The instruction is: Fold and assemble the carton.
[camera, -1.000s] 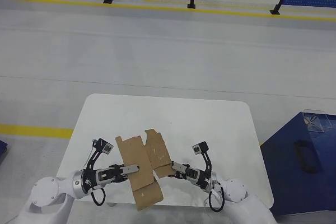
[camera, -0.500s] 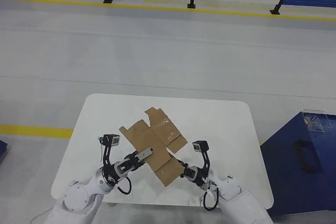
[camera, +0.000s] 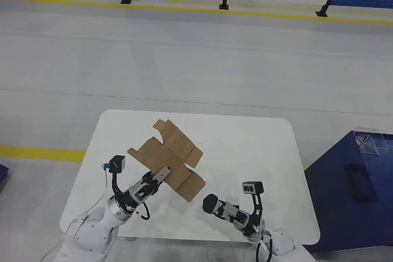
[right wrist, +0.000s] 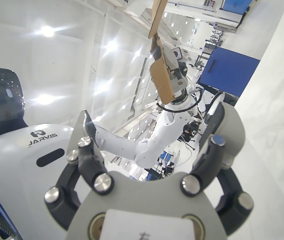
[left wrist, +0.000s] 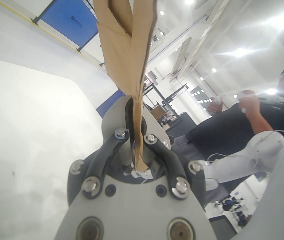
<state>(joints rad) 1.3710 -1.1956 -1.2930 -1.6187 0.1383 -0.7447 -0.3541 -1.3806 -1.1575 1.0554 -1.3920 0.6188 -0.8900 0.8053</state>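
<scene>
Your left fingers (left wrist: 113, 121) are clamped on the carton (camera: 170, 154); bring the right fingers (right wrist: 218, 123), apart, squarely onto its free flap.

The carton (camera: 170, 157) is brown corrugated cardboard, matt and dry-looking, with rough, frayed edges where the fluting shows. The table (camera: 249, 141) has a white, smooth top with a faint sheen. The left gripper (left wrist: 135, 112) has smooth grey fingers in a satin finish, matt black links and bright metal screws. The right gripper (right wrist: 152, 113) is built alike, with dark ribbed pads (right wrist: 90, 128).
</scene>
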